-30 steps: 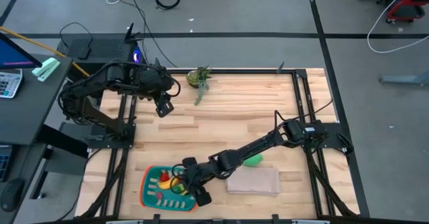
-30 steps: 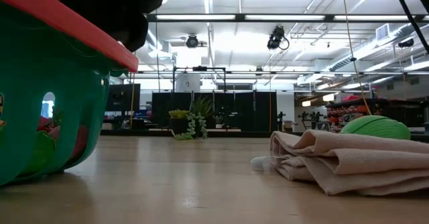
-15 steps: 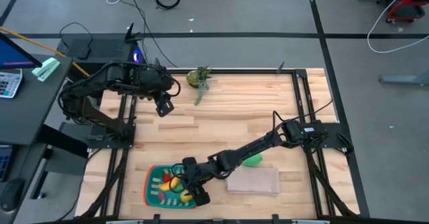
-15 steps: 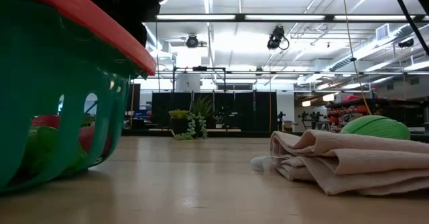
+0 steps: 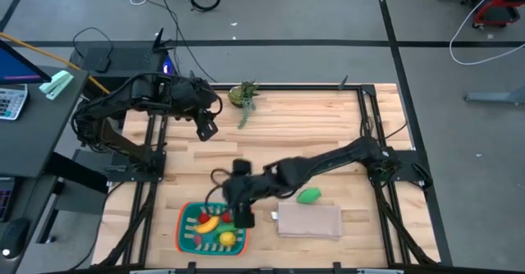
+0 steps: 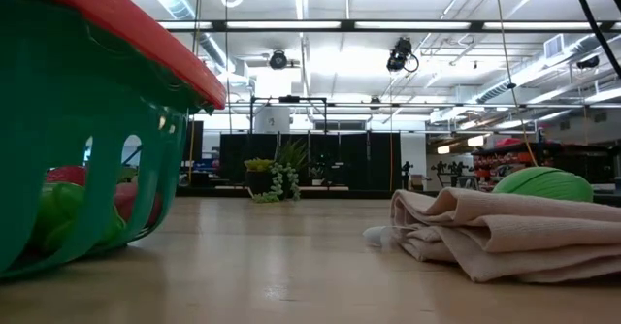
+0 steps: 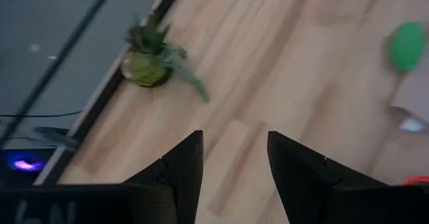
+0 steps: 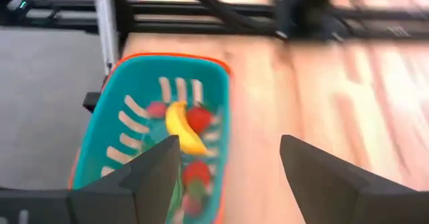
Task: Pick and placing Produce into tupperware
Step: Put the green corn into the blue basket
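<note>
The teal tupperware [image 5: 187, 225] with its orange rim stands near the table's front edge, left of the middle. In it lie a yellow banana [image 8: 181, 129], small red pieces [image 8: 200, 119] and a yellow piece [image 5: 227, 239]. One green piece [image 5: 309, 195] rests on the bare wood to the right. My right gripper [image 5: 244, 216] hangs open above the tupperware's right rim, with nothing between its fingers [image 8: 157, 174]. My left gripper [image 5: 207, 130] waits open, high over the far left of the table.
A beige folded cloth slab [image 5: 310, 221] lies right of the tupperware, just in front of the green piece. A green leafy plant [image 5: 244, 95] sits at the far edge. Bare wood lies between the plant and the tupperware.
My right gripper has risen out of the tupperware and drawn back toward the far edge, tipping less steeply down. The tupperware has slid a little toward the table's right edge. The banana now lies uncovered in it.
</note>
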